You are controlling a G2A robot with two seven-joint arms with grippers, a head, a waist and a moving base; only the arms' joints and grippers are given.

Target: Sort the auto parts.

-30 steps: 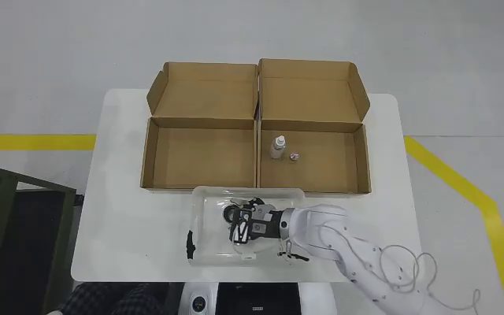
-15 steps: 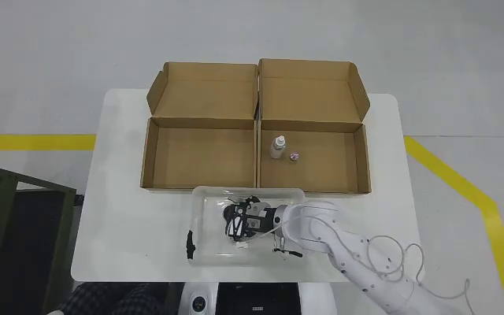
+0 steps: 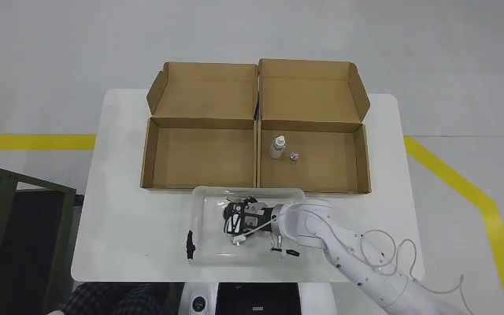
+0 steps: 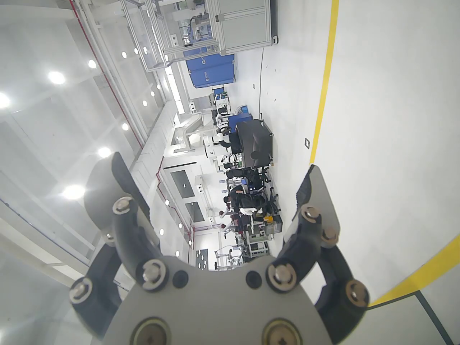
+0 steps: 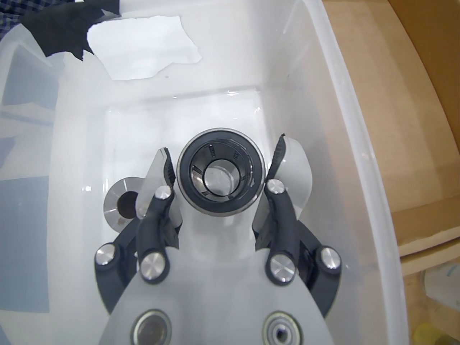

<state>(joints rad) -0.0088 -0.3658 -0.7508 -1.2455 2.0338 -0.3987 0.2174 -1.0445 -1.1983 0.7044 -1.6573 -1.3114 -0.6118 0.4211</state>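
My right gripper point(image 5: 222, 172) is down inside the clear plastic bin point(image 5: 334, 73), closing on a black and steel cylindrical bearing point(image 5: 219, 141) that stands on end between its fingers. A small silver disc with a dark hole point(image 5: 120, 206) lies on the bin floor beside one finger. From above, the right gripper point(image 3: 239, 222) sits in the left half of the bin point(image 3: 197, 194). A white bottle point(image 3: 277, 146) and a small pinkish part point(image 3: 294, 156) lie in the right cardboard box point(image 3: 358, 161). My left gripper point(image 4: 215, 170) is open, holds nothing and faces the room.
The left cardboard box point(image 3: 201, 157) stands open next to the right one, both behind the bin. A torn black piece point(image 3: 190, 242) hangs on the bin's left rim. White table point(image 3: 118, 197) surface lies to the left of the bin and boxes.
The right gripper has shifted a little to the left inside the bin, over the parts there. The boxes and their contents have not moved.
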